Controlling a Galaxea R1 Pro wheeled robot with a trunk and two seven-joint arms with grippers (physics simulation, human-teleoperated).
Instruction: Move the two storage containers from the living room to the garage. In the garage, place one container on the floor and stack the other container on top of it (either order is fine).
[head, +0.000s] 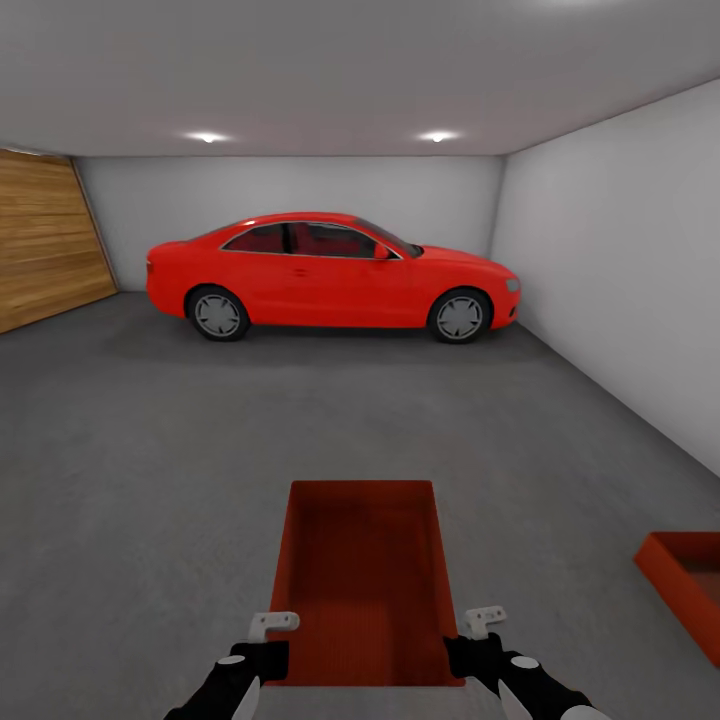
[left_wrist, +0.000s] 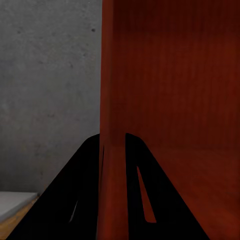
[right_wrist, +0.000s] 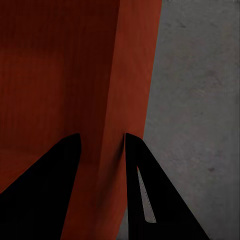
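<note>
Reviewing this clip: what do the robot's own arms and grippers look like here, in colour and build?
In the head view, the left gripper and right gripper have glossy black bodies with pale grey-white bracket-like tips, on black forearms with white panels near the lower edge. In the wrist views, the fingers appear as flat black tapering wedges with narrow slot cut-outs. No cables or markings are visible.

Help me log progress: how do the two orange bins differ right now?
The held bin is gripped on both side walls, left gripper and right gripper; the other bin sits ungripped on the floor. The held one is centred ahead, the other at right. Both are orange-red and open-topped.
</note>
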